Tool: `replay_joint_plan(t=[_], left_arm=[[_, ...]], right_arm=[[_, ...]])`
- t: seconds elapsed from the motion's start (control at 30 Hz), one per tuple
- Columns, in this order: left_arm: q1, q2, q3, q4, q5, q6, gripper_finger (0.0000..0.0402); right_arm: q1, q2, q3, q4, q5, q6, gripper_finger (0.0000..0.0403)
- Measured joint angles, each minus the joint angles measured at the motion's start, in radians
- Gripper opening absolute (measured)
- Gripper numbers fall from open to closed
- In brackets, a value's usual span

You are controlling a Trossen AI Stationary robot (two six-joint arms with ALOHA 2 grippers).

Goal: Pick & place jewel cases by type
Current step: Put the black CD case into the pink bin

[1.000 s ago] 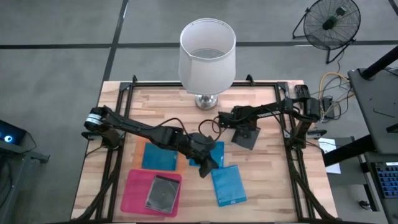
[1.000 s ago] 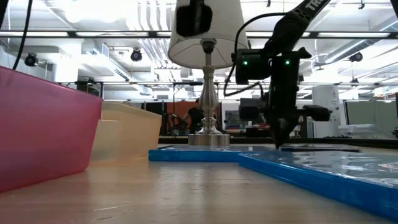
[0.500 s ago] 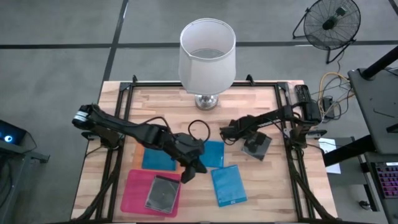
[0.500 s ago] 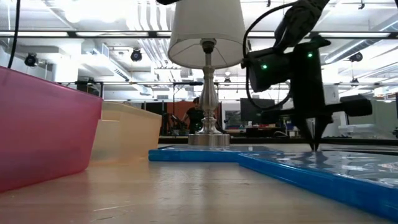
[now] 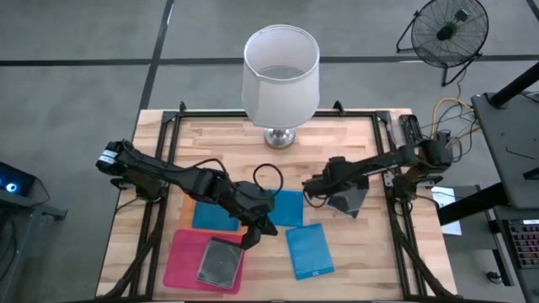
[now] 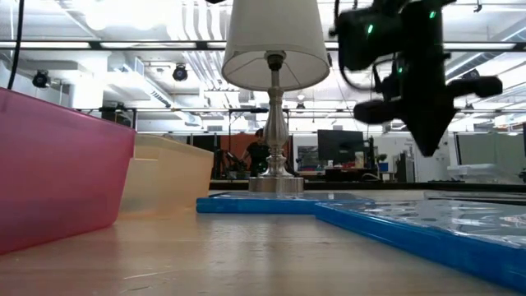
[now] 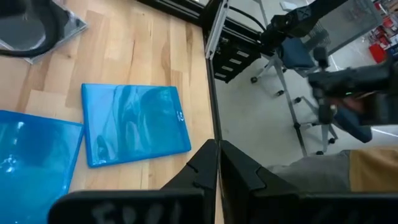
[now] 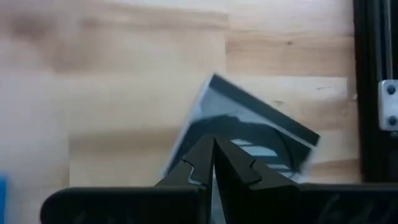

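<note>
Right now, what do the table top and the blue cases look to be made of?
The table top looks like pale wood with a matte finish: plank seams and grain show. The blue cases look like glossy plastic: their faces catch wavy reflections in the left wrist view.

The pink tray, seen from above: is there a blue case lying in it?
No. The pink tray holds only a dark grey case; the blue cases lie outside it.
</note>
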Motion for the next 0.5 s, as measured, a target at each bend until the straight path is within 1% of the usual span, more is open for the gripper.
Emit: replay_joint_plan(t=[0.07,0.17,0.3,0.4,0.5], left_arm=[[0.0,0.0,-0.006,0.001,-0.012,0.001,0.0],[0.001,0.0,-0.018,-0.005,-0.022,-0.008,0.0],[0.001,0.0,-0.03,0.018,-0.04,-0.05,0.0],[0.002,0.001,-0.033,0.03,-0.068,-0.087,0.0],[0.002,0.001,-0.033,0.04,-0.096,-0.096,0.0]], right_arm=[[0.032,-0.038,0.007,-0.004,-0.041,-0.067,0.0008],[0.093,-0.09,0.001,-0.031,-0.105,-0.109,0.0008],[0.188,-0.152,-0.037,-0.068,-0.152,-0.111,0.0008],[0.267,-0.193,-0.065,-0.066,-0.191,-0.107,0.0008],[0.344,-0.229,-0.098,-0.061,-0.202,-0.079,0.0008]])
